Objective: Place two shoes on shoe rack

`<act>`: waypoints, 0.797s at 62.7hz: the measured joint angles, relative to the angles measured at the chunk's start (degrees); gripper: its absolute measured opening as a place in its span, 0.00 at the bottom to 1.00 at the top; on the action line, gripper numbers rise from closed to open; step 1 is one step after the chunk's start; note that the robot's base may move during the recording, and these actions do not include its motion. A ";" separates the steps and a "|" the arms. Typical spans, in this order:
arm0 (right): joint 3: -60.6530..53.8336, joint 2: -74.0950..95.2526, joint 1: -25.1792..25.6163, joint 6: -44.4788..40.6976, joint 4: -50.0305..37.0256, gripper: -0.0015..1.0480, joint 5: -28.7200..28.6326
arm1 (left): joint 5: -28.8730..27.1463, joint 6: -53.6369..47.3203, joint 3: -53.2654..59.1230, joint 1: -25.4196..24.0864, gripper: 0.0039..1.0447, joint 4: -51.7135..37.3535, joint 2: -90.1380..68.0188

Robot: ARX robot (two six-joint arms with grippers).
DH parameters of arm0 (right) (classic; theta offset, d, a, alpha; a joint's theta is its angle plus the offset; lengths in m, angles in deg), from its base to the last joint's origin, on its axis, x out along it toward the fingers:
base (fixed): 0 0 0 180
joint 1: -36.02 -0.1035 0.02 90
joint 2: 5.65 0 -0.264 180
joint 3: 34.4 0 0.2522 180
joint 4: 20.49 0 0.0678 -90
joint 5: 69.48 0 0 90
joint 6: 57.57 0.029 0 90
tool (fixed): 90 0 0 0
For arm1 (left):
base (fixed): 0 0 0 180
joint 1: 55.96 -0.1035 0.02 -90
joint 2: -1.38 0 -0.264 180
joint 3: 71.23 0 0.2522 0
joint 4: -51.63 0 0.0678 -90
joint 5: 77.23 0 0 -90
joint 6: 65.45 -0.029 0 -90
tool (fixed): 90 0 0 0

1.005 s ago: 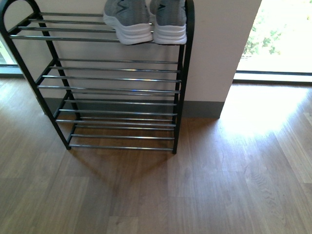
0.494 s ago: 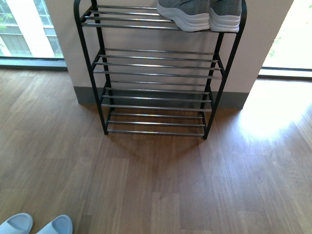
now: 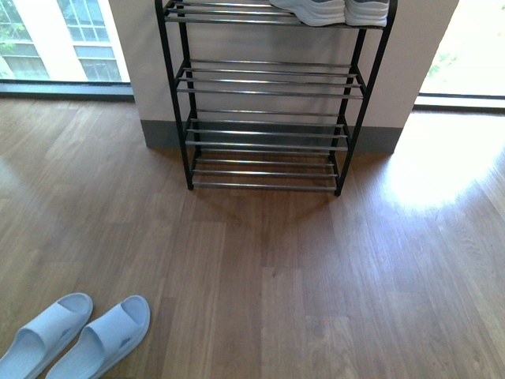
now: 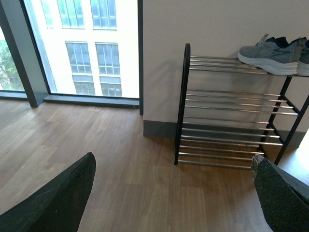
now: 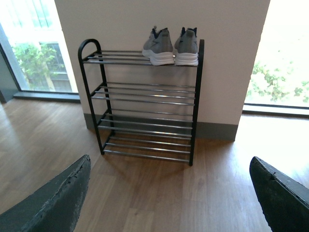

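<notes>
Two grey knit shoes (image 5: pixel 171 46) with white soles stand side by side on the top tier of the black shoe rack (image 5: pixel 195 104), at its right end. In the front view only their white soles (image 3: pixel 330 11) show at the top edge, above the rack (image 3: pixel 188 150). The left wrist view shows one shoe (image 4: pixel 266 52) on the rack (image 4: pixel 182 104) from the side. My left gripper (image 4: pixel 176 195) is open over bare floor, well short of the rack. My right gripper (image 5: pixel 169 198) is open too, empty, facing the rack from a distance.
A pair of pale blue slippers (image 3: pixel 79 335) lies on the wooden floor at the front left. The rack stands against a white wall column (image 3: pixel 142 71) with floor-length windows (image 3: pixel 55 39) on both sides. Strong sunlight falls on the floor at the right.
The front view has drawn back from the rack: it looks smaller and higher in frame, more floor shows, and the blue slippers have come further into view.
</notes>
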 joint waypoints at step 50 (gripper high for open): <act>0.00 0.02 0.00 0.02 0.04 0.91 -0.31 | -0.07 -0.02 0.00 0.00 0.91 0.02 0.00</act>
